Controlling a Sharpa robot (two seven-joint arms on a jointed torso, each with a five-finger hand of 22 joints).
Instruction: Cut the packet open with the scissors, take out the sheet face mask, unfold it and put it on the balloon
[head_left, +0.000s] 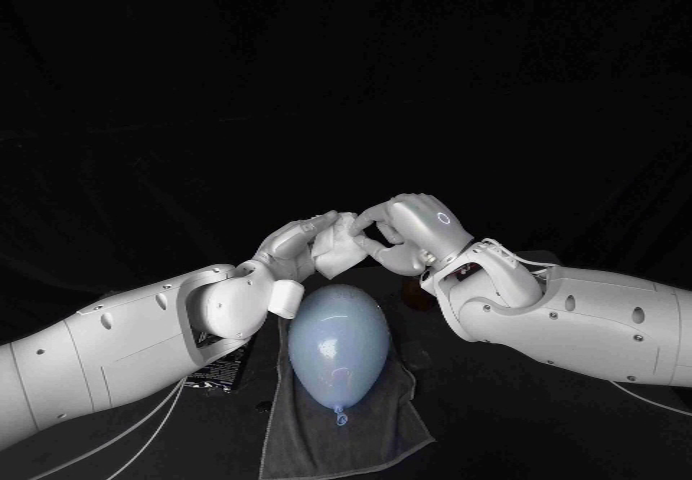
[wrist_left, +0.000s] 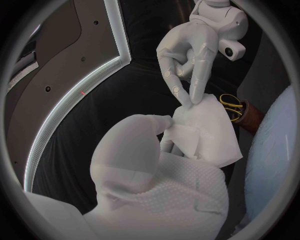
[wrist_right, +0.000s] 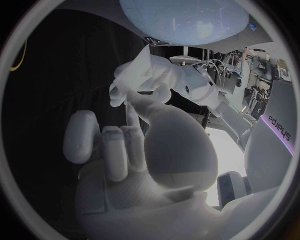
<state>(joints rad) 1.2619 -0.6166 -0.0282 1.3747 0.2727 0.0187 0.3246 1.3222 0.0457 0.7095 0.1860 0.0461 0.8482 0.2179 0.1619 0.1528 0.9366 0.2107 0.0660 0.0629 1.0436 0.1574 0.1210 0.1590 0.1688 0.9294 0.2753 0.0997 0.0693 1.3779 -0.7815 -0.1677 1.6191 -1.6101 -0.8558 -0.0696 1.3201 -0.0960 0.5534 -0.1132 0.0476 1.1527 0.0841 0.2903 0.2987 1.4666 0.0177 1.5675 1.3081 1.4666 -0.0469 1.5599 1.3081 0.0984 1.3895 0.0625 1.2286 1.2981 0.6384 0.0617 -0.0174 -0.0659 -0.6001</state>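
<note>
A white folded sheet mask (head_left: 338, 252) hangs in the air between my two hands, above the far end of the balloon. My left hand (head_left: 293, 250) grips its near side, and the left wrist view shows the folded mask (wrist_left: 205, 132) against that hand (wrist_left: 140, 150). My right hand (head_left: 414, 224) pinches the mask's top corner between thumb and a finger (wrist_left: 195, 92). The pale blue balloon (head_left: 339, 340) lies on a grey towel (head_left: 378, 435), knot toward me. Yellow-handled scissors (wrist_left: 232, 107) stand in a brown holder to the right of the balloon, under my right hand.
A dark printed packet (head_left: 224, 372) lies on the table under my left forearm, beside the towel's left edge. Both forearms flank the balloon closely. In the right wrist view the balloon (wrist_right: 181, 20) sits beyond my left hand (wrist_right: 150, 75).
</note>
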